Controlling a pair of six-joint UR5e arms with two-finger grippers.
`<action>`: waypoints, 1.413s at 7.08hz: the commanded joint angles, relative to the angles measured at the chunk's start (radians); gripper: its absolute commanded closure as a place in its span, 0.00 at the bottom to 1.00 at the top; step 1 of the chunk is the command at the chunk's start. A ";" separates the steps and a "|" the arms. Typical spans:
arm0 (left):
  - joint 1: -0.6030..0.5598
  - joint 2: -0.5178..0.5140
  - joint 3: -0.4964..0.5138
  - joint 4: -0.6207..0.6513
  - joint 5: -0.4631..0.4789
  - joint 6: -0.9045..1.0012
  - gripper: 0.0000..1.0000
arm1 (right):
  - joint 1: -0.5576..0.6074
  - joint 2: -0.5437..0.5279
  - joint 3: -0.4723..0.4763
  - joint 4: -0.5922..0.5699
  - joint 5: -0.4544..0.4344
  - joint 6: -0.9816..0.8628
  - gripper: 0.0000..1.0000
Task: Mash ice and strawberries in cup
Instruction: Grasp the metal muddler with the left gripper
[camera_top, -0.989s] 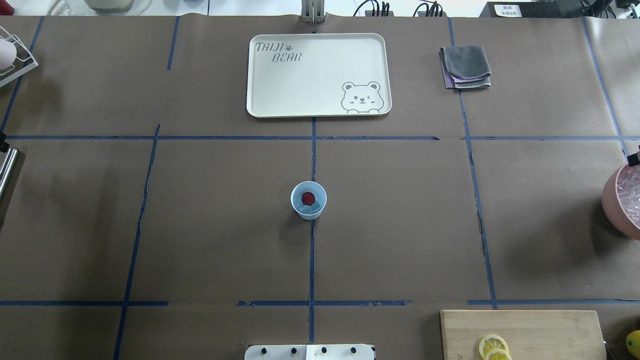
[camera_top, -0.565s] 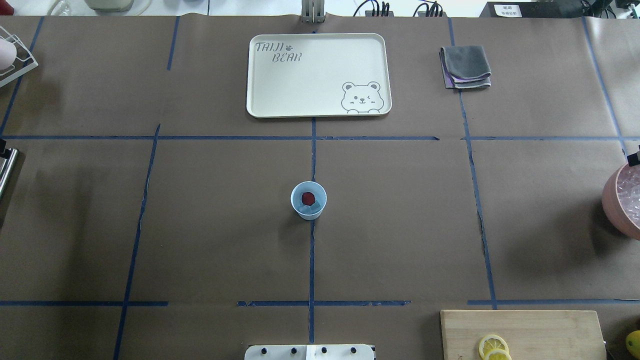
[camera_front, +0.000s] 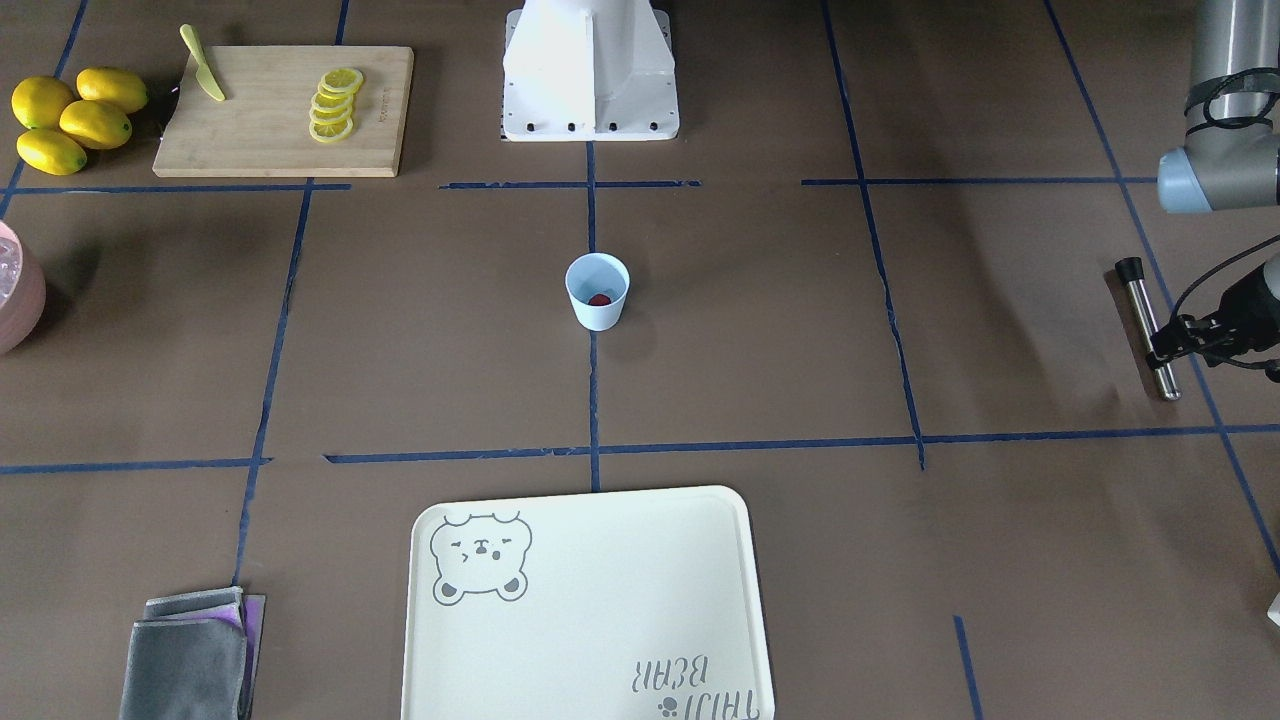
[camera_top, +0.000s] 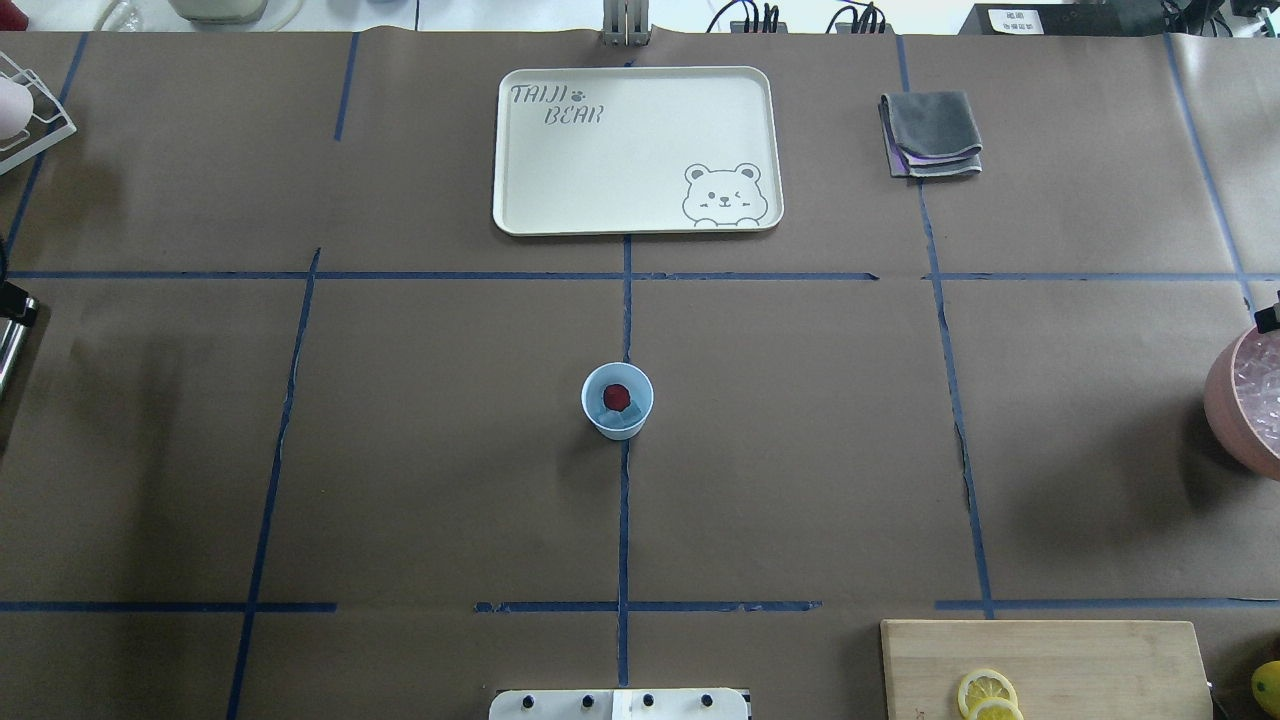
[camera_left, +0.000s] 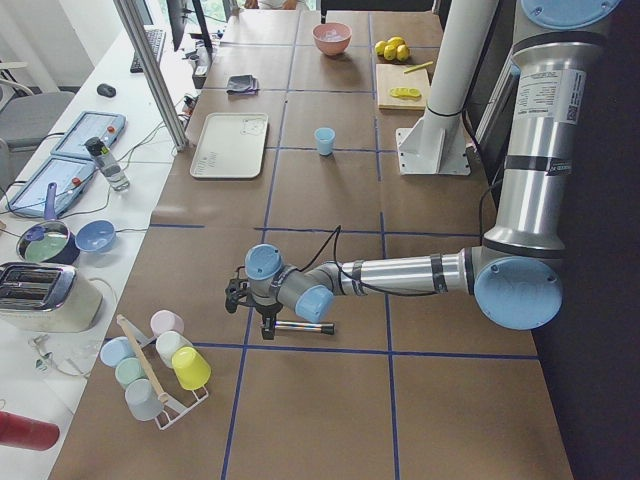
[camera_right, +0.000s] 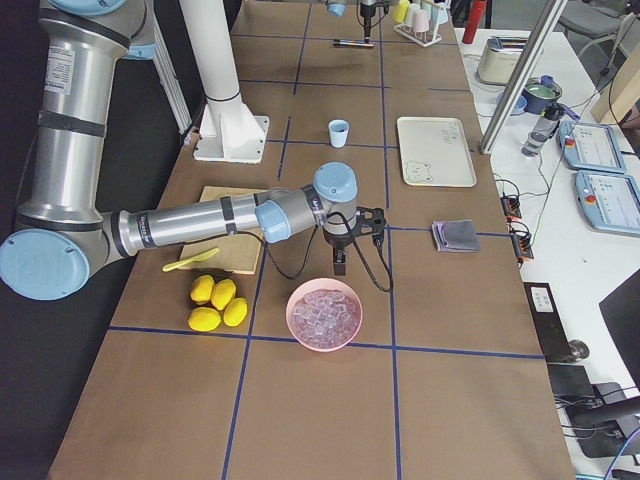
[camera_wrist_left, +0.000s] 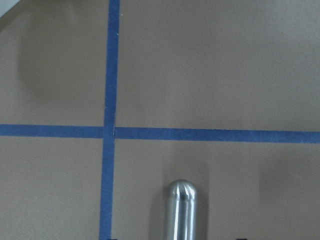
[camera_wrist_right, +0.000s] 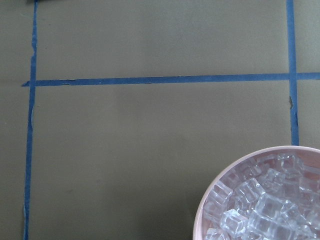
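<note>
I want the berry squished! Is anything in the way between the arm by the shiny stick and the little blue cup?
Nothing visible is in the way. Between the left gripper, at the metal stick, and the cup there is only bare brown table with blue tape lines. The tray lies off to one side.

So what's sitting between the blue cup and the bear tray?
Nothing stands there. In the overhead view the stretch from the cup to the tray is bare brown paper, crossed only by blue tape lines.

Brown paper-covered table (camera_top: 800, 450), blue tape grid (camera_top: 623, 520)
</note>
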 joint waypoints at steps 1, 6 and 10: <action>0.017 0.000 0.020 -0.015 0.000 0.001 0.17 | 0.000 0.002 -0.002 0.000 0.000 0.000 0.00; 0.037 0.000 0.031 -0.015 0.000 0.004 0.37 | 0.000 0.002 -0.001 0.000 0.000 0.000 0.01; 0.037 0.000 0.042 -0.015 0.000 0.007 0.70 | 0.000 0.002 -0.001 0.000 0.000 0.000 0.00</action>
